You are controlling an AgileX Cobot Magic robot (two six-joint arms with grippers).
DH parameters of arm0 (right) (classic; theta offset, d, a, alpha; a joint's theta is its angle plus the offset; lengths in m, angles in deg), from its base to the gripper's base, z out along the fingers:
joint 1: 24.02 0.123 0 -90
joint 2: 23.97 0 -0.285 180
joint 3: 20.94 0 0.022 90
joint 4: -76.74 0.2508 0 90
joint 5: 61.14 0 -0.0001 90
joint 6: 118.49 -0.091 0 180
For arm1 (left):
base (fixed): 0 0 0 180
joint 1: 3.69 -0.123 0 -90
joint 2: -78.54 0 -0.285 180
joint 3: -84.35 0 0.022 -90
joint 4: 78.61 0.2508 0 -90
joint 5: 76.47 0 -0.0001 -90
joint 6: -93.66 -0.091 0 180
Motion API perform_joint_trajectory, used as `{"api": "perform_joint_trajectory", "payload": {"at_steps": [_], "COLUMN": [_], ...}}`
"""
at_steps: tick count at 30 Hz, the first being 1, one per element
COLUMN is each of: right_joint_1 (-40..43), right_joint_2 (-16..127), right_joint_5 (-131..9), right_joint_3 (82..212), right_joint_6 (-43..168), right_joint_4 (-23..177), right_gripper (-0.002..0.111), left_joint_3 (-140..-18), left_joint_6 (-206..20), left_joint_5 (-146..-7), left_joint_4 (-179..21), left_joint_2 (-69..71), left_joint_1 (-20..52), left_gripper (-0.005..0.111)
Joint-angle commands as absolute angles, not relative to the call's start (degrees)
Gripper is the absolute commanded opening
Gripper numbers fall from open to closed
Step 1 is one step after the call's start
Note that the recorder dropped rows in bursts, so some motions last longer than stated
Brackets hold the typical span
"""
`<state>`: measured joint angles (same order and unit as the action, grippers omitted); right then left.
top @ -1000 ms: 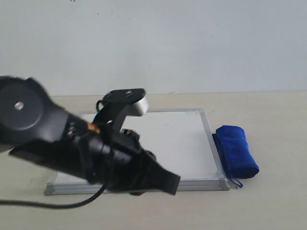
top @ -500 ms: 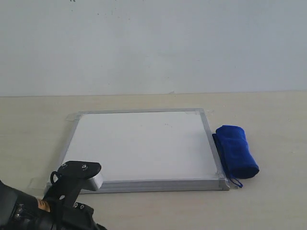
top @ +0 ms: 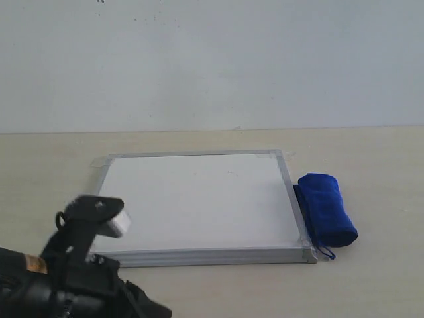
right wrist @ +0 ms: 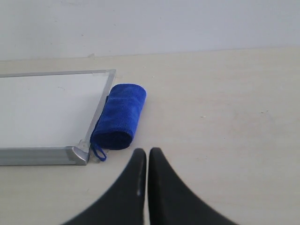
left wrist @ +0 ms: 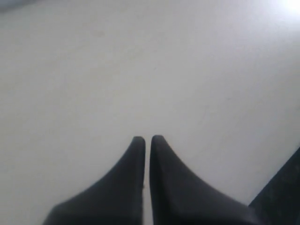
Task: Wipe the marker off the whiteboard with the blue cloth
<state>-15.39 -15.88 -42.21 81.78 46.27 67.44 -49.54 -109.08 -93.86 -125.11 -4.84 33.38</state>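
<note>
Kim: Since left goes first, what's far left?
Lee: Black left arm (top: 59,291), low at the near left edge of the exterior view. Its silver wrist camera (top: 114,222) overlaps the near left corner of the whiteboard (top: 199,192). On the left gripper (left wrist: 147,139), fingers pressed together, nothing between them.
Kim: Board?
Lee: Flat on the beige table (top: 377,159), silvery frame, mid-scene.
Kim: Cloth?
Lee: The blue cloth (top: 326,209) is rolled, lying on the table just beside the board's right frame, looks to touch it, loop at the near end.
Kim: Right side?
Lee: The right gripper (right wrist: 147,151) has tips pressed together, empty, over bare table, near the cloth but apart.
</note>
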Motion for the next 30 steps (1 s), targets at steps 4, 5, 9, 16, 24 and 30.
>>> {"api": "perform_joint_trajectory", "payload": {"at_steps": [4, 5, 9, 16, 24, 30], "right_joint_1": [-15.49, -15.49, -15.49, -15.49, -15.49, -15.49], "right_joint_2": [-16.18, -16.18, -16.18, -16.18, -16.18, -16.18], "right_joint_5": [-42.68, -42.68, -42.68, -42.68, -42.68, -42.68], "right_joint_3": [81.84, 81.84, 81.84, 81.84, 81.84, 81.84], "right_joint_6": [46.41, 46.41, 46.41, 46.41, 46.41, 46.41], "right_joint_4": [67.45, 67.45, 67.45, 67.45, 67.45, 67.45], "right_gripper": [0.001, 0.001, 0.001, 0.001, 0.001, 0.001], "left_joint_3": [-44.84, -41.48, -30.24, -21.97, -21.45, -21.45], "left_joint_6": [-112.38, -114.04, -118.26, -127.15, -130.89, -130.98], "left_joint_5": [-88.16, -86.54, -76.47, -73.11, -73.73, -76.47], "left_joint_4": [-122.06, -122.06, -122.06, -122.06, -122.06, -119.03], "left_joint_2": [28.91, 34.94, 48.31, 58.78, 67.40, 70.76], "left_joint_1": [33.54, 33.46, 31.84, 21.34, 11.15, 3.57], "left_gripper": [0.004, 0.004, 0.004, 0.004, 0.004, 0.004]}}
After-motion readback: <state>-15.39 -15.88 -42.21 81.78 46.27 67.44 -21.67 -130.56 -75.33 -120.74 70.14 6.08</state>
